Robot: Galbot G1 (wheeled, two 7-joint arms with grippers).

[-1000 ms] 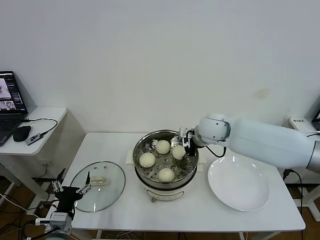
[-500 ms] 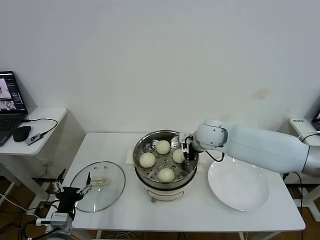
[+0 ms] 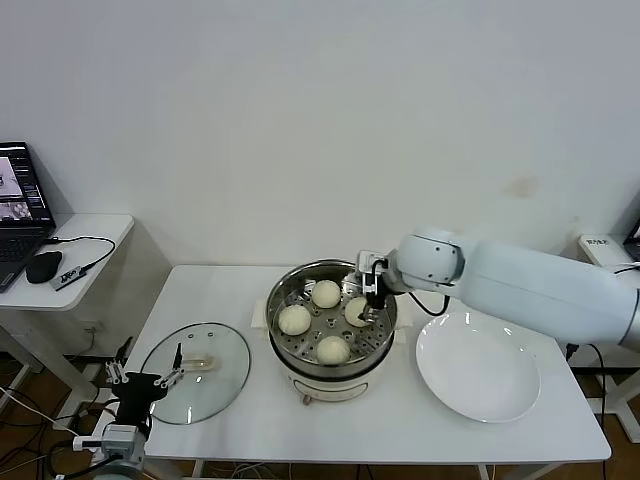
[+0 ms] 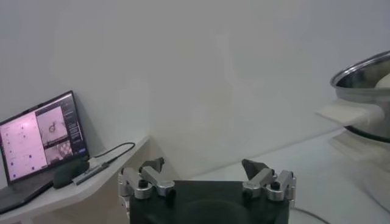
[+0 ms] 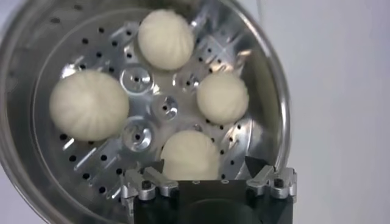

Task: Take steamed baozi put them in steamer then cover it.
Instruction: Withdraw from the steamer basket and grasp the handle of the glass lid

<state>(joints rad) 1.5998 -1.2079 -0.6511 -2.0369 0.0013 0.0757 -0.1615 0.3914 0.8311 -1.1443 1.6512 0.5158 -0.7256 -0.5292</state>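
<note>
Nearest me, my left gripper (image 3: 143, 381) is held high and level at the table's front-left corner, jaws apart and empty. Just beyond it the cover (image 3: 196, 371) lies flat on the table (image 3: 330, 430). I judge the loading step done: all four steamed baozi (image 3: 333, 349) sit on the tray inside the steamer (image 3: 332, 330). My right gripper (image 3: 369, 297) hangs over the pot's right rim, jaws spread, apparently gripping nothing. Next I must lift clear, then fetch the cover. The white plate (image 3: 478, 368) is bare; there's room right of the pot.
</note>
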